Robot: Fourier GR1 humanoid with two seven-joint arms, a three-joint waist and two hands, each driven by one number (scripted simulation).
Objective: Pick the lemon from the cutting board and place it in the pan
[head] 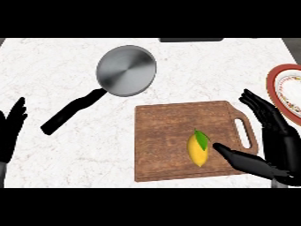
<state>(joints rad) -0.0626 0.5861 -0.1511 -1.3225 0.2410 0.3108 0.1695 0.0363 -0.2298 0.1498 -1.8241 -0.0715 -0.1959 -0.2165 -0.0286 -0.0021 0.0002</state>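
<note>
A lemon (199, 148) lies on the wooden cutting board (172, 128), just left of the robot's right hand (276, 145), whose spread fingers grasp nothing, thumb almost touching the fruit. The pan (126, 70) sits well apart.

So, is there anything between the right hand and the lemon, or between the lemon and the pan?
Nothing visible. The right hand is open beside the lemon on the cutting board, its thumb almost at the fruit. From the lemon up-left to the pan there is only bare board and counter.
</note>
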